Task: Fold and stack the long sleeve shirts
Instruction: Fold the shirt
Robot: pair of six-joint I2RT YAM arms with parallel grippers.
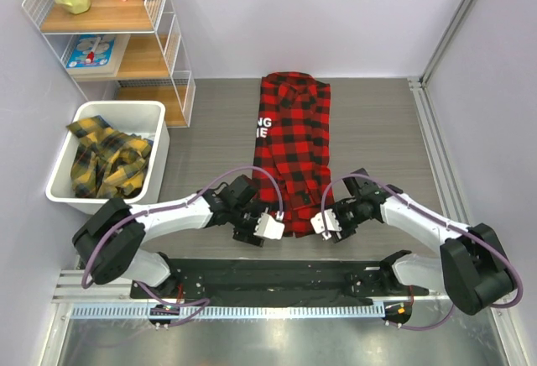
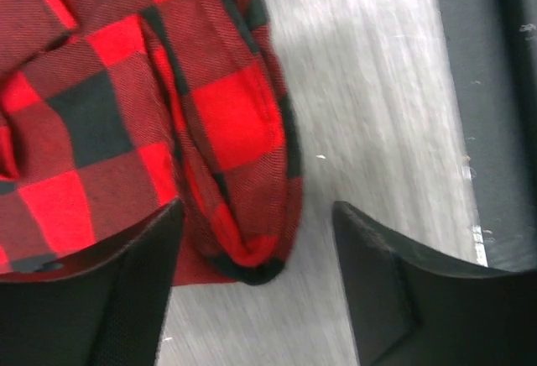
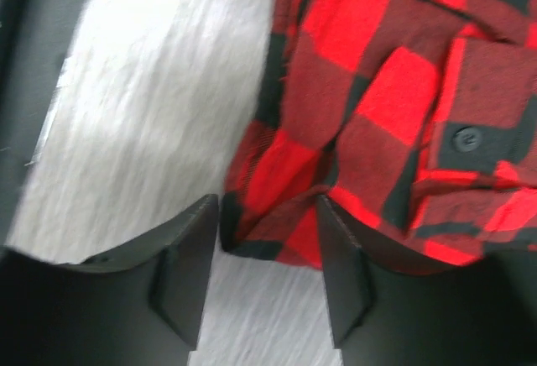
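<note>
A red-and-black long sleeve shirt [image 1: 292, 143] lies folded into a long strip down the middle of the table, collar at the far end and white lettering on its left side. My left gripper [image 1: 270, 227] is at its near left corner. In the left wrist view the jaws [image 2: 256, 206] stand open, with the rolled hem corner [image 2: 243, 240] between them and bare table beside the right finger [image 2: 394, 290]. My right gripper [image 1: 321, 225] is at the near right corner. Its jaws [image 3: 268, 200] are open but narrower, close on both sides of the hem corner [image 3: 277, 215].
A white bin [image 1: 159, 143] at the left holds crumpled yellow-and-black checked shirts [image 1: 105, 160]. A wire shelf unit [image 1: 172, 39] with a mug and small items stands at the back left. A black mat [image 1: 268, 278] runs along the near edge between the arm bases.
</note>
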